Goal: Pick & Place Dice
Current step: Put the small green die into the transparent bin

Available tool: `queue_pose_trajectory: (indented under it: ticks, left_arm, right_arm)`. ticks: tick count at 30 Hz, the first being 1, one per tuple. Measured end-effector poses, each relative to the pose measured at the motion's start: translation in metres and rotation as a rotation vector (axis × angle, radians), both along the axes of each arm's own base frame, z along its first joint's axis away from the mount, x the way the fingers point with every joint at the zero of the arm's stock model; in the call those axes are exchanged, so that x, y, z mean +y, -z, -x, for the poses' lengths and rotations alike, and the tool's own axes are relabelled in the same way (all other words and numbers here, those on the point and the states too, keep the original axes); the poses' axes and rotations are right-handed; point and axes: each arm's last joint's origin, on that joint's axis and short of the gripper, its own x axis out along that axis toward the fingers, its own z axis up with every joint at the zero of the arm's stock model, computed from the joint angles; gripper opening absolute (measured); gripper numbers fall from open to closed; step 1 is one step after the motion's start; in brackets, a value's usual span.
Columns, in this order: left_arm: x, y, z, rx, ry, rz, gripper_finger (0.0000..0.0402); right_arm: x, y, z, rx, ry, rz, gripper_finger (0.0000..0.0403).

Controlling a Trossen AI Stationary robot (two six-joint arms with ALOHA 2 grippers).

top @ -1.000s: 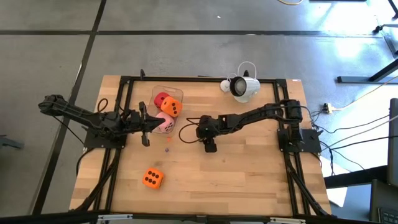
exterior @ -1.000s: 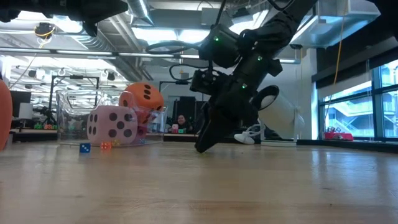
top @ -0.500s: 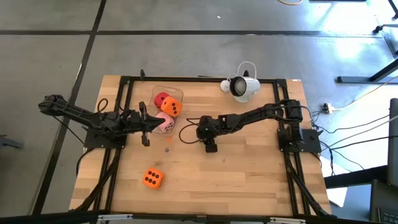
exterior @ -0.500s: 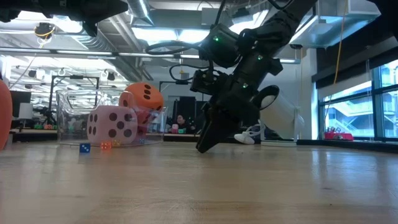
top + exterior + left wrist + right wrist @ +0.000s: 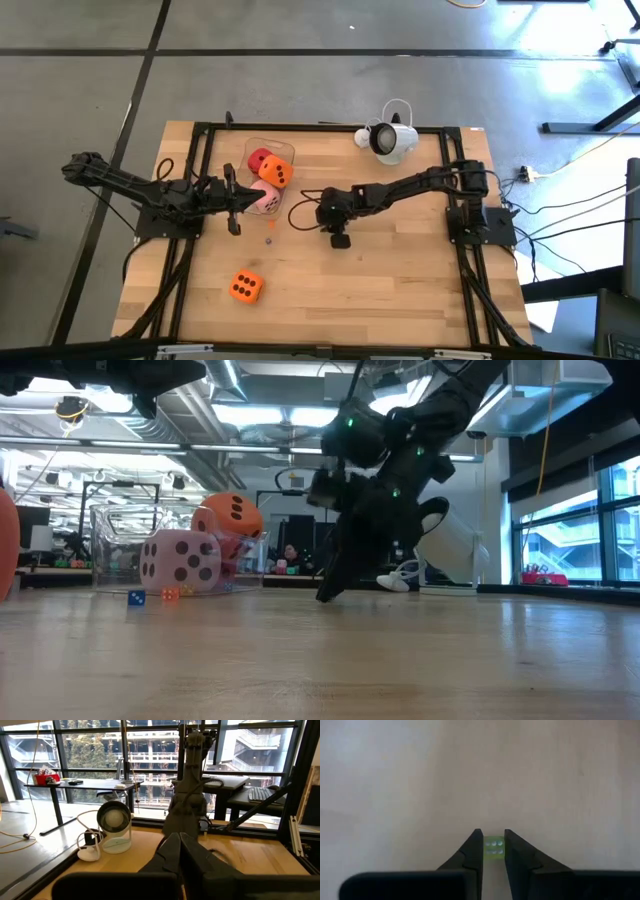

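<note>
Die (image 5: 493, 847) between right hand (image 5: 493, 851) fingers

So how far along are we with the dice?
Done: the red die and an orange die sit in the clear container, the pink die at its edge. In hand: the right gripper is shut on a small green die. Left: the orange die lying loose on the table.

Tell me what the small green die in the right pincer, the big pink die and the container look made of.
Small green die: translucent, glossy, likely acrylic or resin; light glows through it.
Pink die: matte with rounded edges, probably foam or plush.
Container: clear, thin-walled, likely plastic; the room shows through it.
</note>
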Motion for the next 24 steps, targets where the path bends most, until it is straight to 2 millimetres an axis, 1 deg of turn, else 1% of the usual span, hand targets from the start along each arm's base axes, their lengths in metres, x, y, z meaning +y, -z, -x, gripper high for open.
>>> queue_pose_trajectory:
  ticks: [3,7,10,11,15,24]
  left_arm:
    - [0.000,0.000,0.000,-0.001,0.000,0.000,0.0004]
    - [0.000,0.000,0.000,-0.001,0.000,0.000,0.0004]
    - [0.000,0.000,0.000,-0.002,0.000,0.000,0.0004]
    - [0.000,0.000,0.000,-0.004,-0.001,0.001,0.0004]
    - [0.000,-0.001,0.000,-0.009,0.000,0.002,0.0004]
    - [0.000,-0.002,0.000,-0.023,0.000,0.005,0.0004]
  right_arm:
    - [0.005,-0.019,-0.005,-0.112,-0.012,-0.054,0.0050]
    - [0.005,-0.046,-0.009,-0.253,-0.010,-0.126,0.0050]
    - [0.006,-0.067,-0.012,-0.383,-0.006,-0.147,0.0050]
    - [0.006,-0.071,-0.014,-0.418,-0.006,-0.150,0.0050]
    - [0.006,-0.079,-0.018,-0.514,-0.004,-0.148,0.0050]
    - [-0.003,-0.090,-0.023,-0.652,0.122,-0.066,0.0050]
